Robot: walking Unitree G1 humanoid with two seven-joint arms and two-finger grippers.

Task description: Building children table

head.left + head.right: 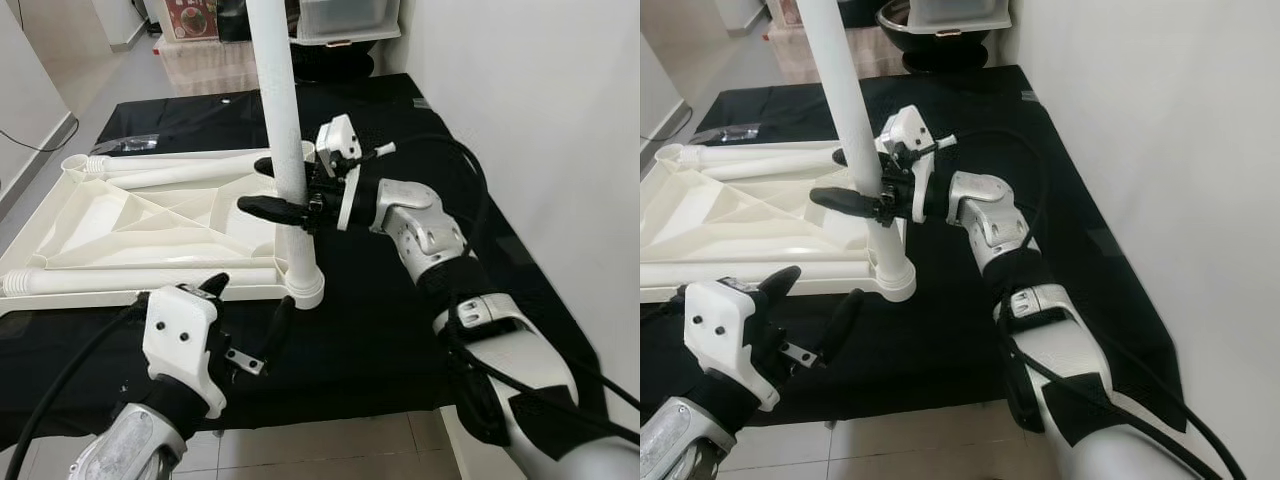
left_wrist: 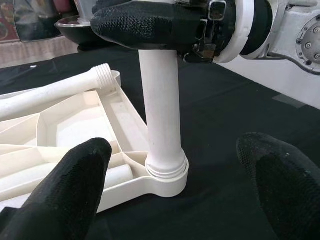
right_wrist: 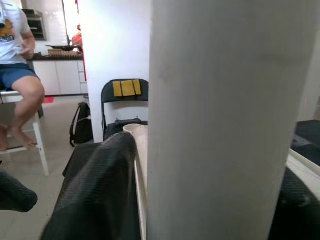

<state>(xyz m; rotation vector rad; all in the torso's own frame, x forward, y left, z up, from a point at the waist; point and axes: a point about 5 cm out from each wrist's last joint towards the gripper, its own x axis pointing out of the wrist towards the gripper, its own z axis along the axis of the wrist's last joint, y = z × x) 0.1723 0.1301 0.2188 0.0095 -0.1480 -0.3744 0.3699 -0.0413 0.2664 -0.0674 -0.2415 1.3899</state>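
- So the white tabletop (image 1: 120,225) is lying upside down on a black cloth (image 1: 380,330), ribbed underside facing up. It takes up the 9 o'clock side of the head view.
- One white leg (image 1: 290,150) is standing upright in the corner socket (image 1: 305,285) closest to the robot, right at the tabletop's 3 o'clock corner. The threaded end looks seated in the collar, but I can't tell how tight it is.
- The right gripper (image 1: 268,187) comes in from 3 o'clock and is clamped around that leg about midway up, one black finger on the near side and one on the far side, both touching it.
- From the right wrist cam the leg (image 3: 225,120) is a huge white column right up against the lens, with a black finger (image 3: 95,190) beside it.
- The left gripper (image 1: 250,305) is down at 6 o'clock, just in front of the socket, fingers spread wide and holding nothing. From its wrist cam both fingertips (image 2: 75,175) sit either side of the leg base without touching it.
- Three more legs are lying flat on the tabletop: one along the near edge (image 1: 140,280), two along the far edge (image 1: 170,172).
- Plain white wall (image 1: 530,100) at 3 o'clock, and a clear storage bin (image 1: 345,18) at 12 o'clock.
- The right wrist cam also catches a person sitting on a stool (image 3: 17,80) and a dark folding chair (image 3: 125,107) in the background.
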